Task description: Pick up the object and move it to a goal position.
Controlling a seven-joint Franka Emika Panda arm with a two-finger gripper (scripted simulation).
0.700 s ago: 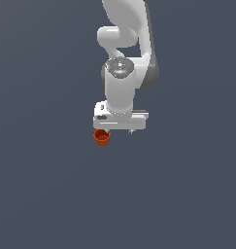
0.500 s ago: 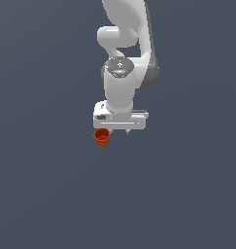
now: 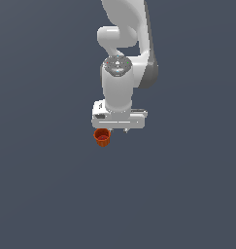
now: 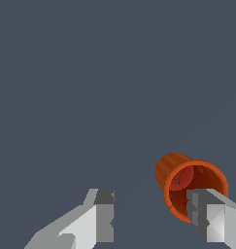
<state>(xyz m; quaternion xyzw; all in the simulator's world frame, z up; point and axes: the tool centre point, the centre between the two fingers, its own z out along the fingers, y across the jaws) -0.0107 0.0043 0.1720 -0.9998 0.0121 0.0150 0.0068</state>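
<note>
The object, a small orange-red cup (image 3: 102, 137), stands upright on the dark grey floor, just under the end of the gripper hand that lies toward the exterior view's left. My gripper (image 3: 118, 129) points straight down, and the white hand hides most of its fingers in that view. In the wrist view the gripper (image 4: 153, 216) is open, with a wide empty gap between its fingers. The cup (image 4: 185, 182) is not in that gap. It sits at one fingertip (image 4: 203, 214), which covers part of its rim. Whether they touch I cannot tell.
The white arm (image 3: 120, 82) rises above the hand toward the top of the exterior view. A plain dark grey floor (image 3: 51, 194) surrounds the cup, and no other objects or edges show.
</note>
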